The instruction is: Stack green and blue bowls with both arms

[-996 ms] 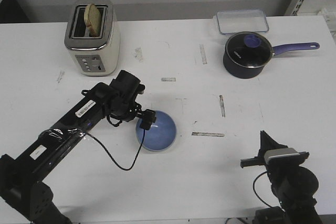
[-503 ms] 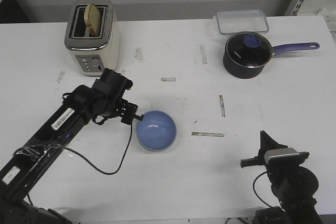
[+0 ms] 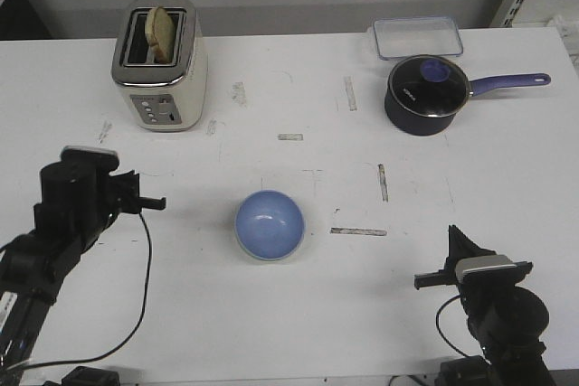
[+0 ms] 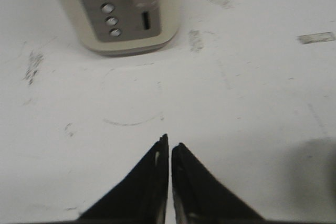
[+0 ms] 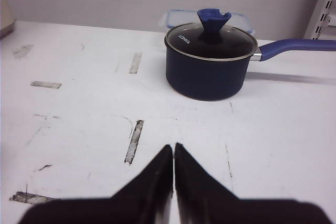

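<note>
The blue bowl [image 3: 270,223] stands upright on the white table [image 3: 407,187] near the middle front. A thin pale greenish edge [image 3: 244,246] shows along its near left rim, which looks like the green bowl under it; the rest of the green bowl is hidden. My left gripper [image 3: 159,202] is shut and empty, well to the left of the bowl. In the left wrist view the gripper [image 4: 169,142] hangs over bare table. My right gripper [image 3: 455,237] is shut and empty at the front right, also in its wrist view [image 5: 174,148].
A cream toaster [image 3: 160,65] with a slice of bread stands at the back left, also in the left wrist view [image 4: 118,9]. A navy saucepan [image 3: 427,92] with a purple handle and a clear lidded box [image 3: 417,37] stand at the back right; the right wrist view shows the saucepan [image 5: 207,66].
My left arm has drawn back from the blue bowl to the left and toward the front. The bowl stays on the table. The right arm has not moved.
</note>
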You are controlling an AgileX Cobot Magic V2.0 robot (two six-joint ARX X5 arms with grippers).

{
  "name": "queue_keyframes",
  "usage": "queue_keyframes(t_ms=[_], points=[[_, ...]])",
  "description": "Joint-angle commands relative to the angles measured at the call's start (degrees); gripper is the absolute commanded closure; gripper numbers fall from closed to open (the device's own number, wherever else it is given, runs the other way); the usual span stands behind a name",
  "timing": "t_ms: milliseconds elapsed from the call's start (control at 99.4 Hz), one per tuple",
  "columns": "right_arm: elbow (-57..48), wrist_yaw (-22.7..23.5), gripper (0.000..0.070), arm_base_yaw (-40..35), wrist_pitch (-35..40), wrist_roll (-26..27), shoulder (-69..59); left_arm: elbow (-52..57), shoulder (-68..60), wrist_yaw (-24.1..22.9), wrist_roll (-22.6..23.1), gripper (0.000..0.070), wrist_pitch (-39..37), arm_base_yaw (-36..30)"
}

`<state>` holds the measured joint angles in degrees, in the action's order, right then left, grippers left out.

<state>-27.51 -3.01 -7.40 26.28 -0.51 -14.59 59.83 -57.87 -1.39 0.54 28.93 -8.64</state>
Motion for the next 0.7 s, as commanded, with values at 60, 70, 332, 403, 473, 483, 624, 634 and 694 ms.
queue_keyframes(t_ms=[60, 70, 332, 403, 473, 483, 624, 634, 694], points=[[0.1, 0.0, 0.07, -0.1, -0.5, 0.7, -0.1, -12.1, 8.8, -0.1, 0.5, 0.07, -8.1, 5.0], [0.1, 0.0, 0.07, -0.1, -0.5, 0.7, -0.1, -12.9, 9.4, -0.1, 0.4, 0.07, -8.6, 5.4], [0.1, 0.0, 0.07, -0.1, -0.5, 0.7, -0.1, -25.9, 20.4, 0.3, 0.6, 0.07, -12.7, 8.9], [0.1, 0.0, 0.07, -0.1, -0.5, 0.7, -0.1, -27.5, 22.3, 0.3, 0.8, 0.07, -14.3, 8.9], [0.1, 0.0, 0.07, -0.1, -0.6, 0.7, -0.1, -27.9, 24.6, 0.3, 0.9, 0.0699, -18.3, 9.0], [0.1, 0.0, 0.07, -0.1, -0.6, 0.7, -0.1, -27.9, 24.7, 0.3, 0.9, 0.0699, -18.5, 8.9], [0.1, 0.0, 0.07, -0.1, -0.6, 0.7, -0.1, -27.9, 26.3, 0.3, 0.5, 0.0699, -18.6, 8.9], [0.1, 0.0, 0.07, -0.1, -0.6, 0.7, -0.1, -27.9, 26.4, 0.3, 0.4, 0.0699, -18.6, 8.9], [0.1, 0.0, 0.07, -0.1, -0.6, 0.7, -0.1, -27.9, 27.1, 0.3, 0.3, 0.0699, -18.6, 8.9]])
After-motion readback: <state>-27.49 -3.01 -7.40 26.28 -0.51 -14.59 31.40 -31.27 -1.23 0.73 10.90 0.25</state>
